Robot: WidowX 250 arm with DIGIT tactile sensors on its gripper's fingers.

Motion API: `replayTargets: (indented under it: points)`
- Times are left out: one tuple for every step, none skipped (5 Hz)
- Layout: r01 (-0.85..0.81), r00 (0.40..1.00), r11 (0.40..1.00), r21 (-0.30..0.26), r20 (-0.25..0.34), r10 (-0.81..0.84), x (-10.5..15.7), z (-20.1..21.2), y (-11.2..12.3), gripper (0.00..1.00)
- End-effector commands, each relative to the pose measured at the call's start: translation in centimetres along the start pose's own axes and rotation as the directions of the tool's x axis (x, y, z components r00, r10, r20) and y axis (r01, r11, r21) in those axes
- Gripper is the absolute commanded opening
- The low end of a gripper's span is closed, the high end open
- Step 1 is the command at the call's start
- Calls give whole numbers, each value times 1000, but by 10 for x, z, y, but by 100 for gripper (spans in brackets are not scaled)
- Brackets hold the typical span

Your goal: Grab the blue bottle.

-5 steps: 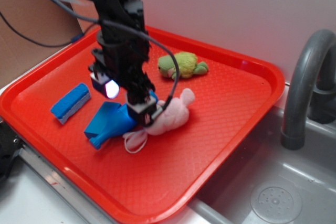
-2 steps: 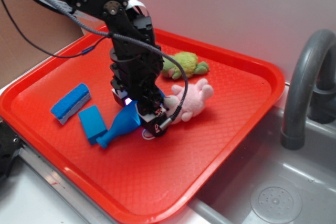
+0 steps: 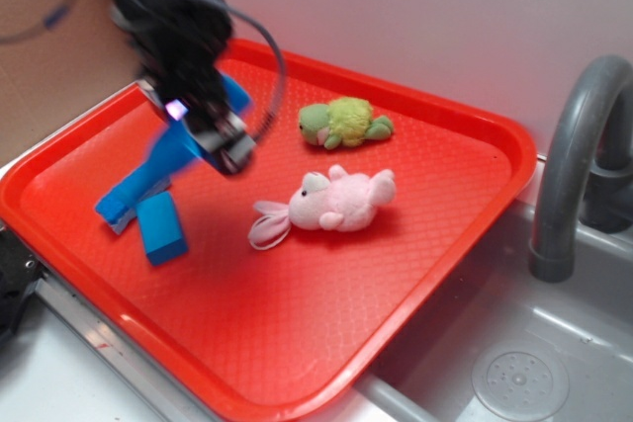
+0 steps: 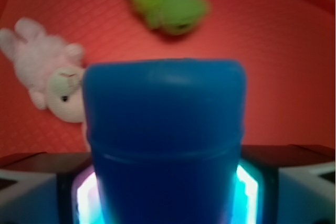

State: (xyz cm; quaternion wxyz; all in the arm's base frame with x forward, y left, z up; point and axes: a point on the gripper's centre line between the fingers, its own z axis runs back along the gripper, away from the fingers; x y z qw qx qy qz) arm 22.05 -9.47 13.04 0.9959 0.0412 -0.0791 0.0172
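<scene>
The blue bottle (image 3: 163, 160) hangs tilted above the left part of the red tray (image 3: 425, 274), its narrow end pointing down and to the left, blurred by motion. My gripper (image 3: 213, 135) is shut on its wide body. In the wrist view the blue bottle (image 4: 164, 119) fills the middle, pressed between the two jaws of my gripper (image 4: 164, 182). The bottle's neck and cap are blurred in the exterior view, so their detail is unclear.
A flat blue block (image 3: 163, 229) lies under the bottle's low end. On the tray also lie a pink plush bunny (image 3: 331, 203) and a green plush turtle (image 3: 344, 123). A grey faucet (image 3: 579, 145) and a sink (image 3: 514, 373) stand to the right.
My gripper has risen and swung back to the left with the bottle in it, away from the bunny. The bunny now lies apart and fully in view.
</scene>
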Motion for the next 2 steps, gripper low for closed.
replayTargets:
  points:
    - [-286, 953, 958, -12, 102, 286, -14, 112, 45, 0]
    - [-350, 937, 934, 80, 56, 346, -17, 145, 50, 0]
